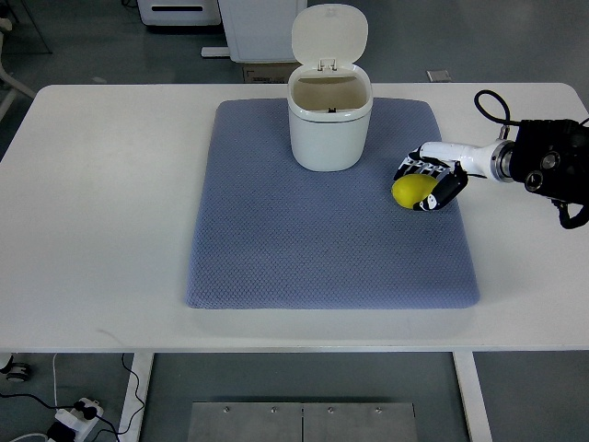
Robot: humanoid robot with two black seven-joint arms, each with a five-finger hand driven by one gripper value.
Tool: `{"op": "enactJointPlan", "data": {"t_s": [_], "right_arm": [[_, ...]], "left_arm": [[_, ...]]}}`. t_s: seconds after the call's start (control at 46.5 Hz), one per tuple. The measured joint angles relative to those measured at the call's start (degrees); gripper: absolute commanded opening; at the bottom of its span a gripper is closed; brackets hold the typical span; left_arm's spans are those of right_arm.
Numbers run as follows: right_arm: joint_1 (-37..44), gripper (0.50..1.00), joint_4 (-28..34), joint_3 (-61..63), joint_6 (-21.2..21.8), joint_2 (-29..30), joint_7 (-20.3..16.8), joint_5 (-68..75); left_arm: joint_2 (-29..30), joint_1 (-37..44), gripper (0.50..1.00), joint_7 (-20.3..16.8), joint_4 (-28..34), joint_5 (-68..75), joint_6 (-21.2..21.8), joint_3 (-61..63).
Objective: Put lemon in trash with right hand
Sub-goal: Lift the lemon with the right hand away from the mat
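Robot fingers of the right hand curl around a yellow lemon at the right side of a blue-grey mat, the black-and-white digits wrapping the fruit from above and from its right while the lemon's left half stays exposed. Whether the fruit rests on the fabric or sits just clear of it cannot be told from this steep overhead angle. Behind the hand, a white forearm section runs back to a bulky black wrist housing at the picture's right edge, with a black cable looping above it. Left of the lemon and a little farther from the camera, near but not touching, stands a small white trash bin on the far middle of the mat, its hinged lid tipped up and back so the pale interior is open to view. The mat lies roughly centred on a white table, the lemon near its right border. Beyond the table's far edge sit white cabinets and a grey floor, and at the lower left of the frame a power strip with trailing cords lies on the ground beside a table leg.
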Motion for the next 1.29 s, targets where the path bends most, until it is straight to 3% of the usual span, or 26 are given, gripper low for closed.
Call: {"op": "enactJointPlan", "data": {"t_s": [0.086,0.108,0.473,1.291], "right_arm": [[0.00,0.504,0.00,-0.06,-0.13,-0.04,0.15,0.00],[0.00,0.500,0.00,-0.12,-0.14,-0.05,0.17,0.01],[0.81,0.500,-0.07,-0.80,-0.14,-0.94,0.39,0.25],[10.26,0.500,-0.36,5.53,5.12,-10.55,0.44,9.78]], "left_arm": [[0.00,0.03,1.000,0.00,0.00,0.00,0.00,0.00],[0.00,0.03,1.000,0.00,0.00,0.00,0.00,0.00],[0.00,0.04,1.000,0.00,0.00,0.00,0.00,0.00],[0.00,0.05,1.000,0.03,0.00,0.00,0.00,0.00]]}}
